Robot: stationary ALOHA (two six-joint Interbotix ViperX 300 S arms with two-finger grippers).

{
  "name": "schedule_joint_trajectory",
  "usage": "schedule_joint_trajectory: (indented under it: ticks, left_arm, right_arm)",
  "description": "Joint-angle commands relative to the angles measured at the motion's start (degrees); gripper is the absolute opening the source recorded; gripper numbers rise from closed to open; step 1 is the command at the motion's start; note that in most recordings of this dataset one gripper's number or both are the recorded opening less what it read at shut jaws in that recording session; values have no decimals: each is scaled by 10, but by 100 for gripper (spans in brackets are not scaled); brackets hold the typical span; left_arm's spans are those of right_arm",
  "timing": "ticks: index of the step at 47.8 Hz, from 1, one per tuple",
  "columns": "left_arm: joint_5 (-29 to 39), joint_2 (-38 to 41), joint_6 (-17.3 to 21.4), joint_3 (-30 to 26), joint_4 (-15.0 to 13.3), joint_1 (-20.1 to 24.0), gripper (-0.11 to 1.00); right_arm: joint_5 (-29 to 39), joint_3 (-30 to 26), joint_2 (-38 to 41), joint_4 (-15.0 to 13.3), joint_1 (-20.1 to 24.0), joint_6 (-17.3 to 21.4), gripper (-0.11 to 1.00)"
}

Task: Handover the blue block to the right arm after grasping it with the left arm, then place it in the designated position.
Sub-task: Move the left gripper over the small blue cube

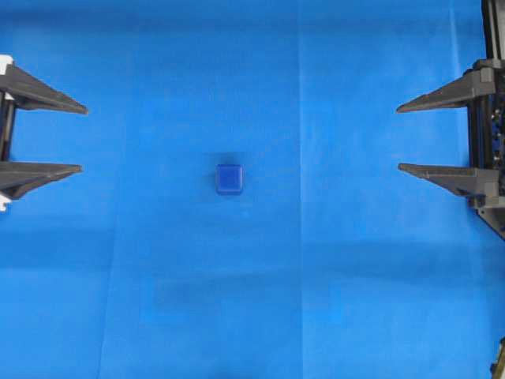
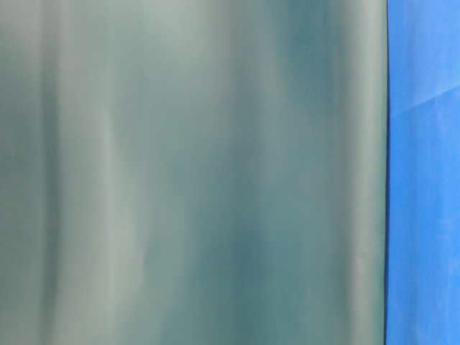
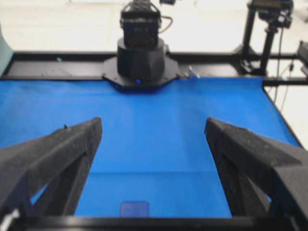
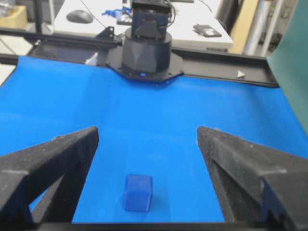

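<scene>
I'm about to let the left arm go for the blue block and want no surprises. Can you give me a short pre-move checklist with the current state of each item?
1. Left gripper jaws open wide enough for the blue block: ok.
2. Right gripper open, empty and back at its own side: ok.
3. Block free, resting on the blue cloth between the two grippers, touching neither: ok.
4. Path from left gripper to block free of other objects in the overhead view: ok.
5. Block visible in the left wrist view: ok, but only at the bottom edge.
6. Table-level view usable for checking height: not ok, a blurred green surface fills most of it.
</scene>
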Motion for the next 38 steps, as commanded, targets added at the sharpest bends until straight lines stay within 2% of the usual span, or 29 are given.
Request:
schedule_joint_trajectory:
  ticks: [1,17,28,38]
  left_arm:
    - [-24,38,0,-25,1,7,92]
    - [-91,200,9,-101,1,11,92]
    - [-98,288,12,-164,0,22,91]
    - [-95,335,11,-207,1,35,91]
  right_arm:
    - [-5,-16,5,3,1,1,96]
    - [-6,-20,11,2,1,1,96]
    - [-13,-20,20,2,1,1,96]
    - [-19,-19,28,0,1,0,96]
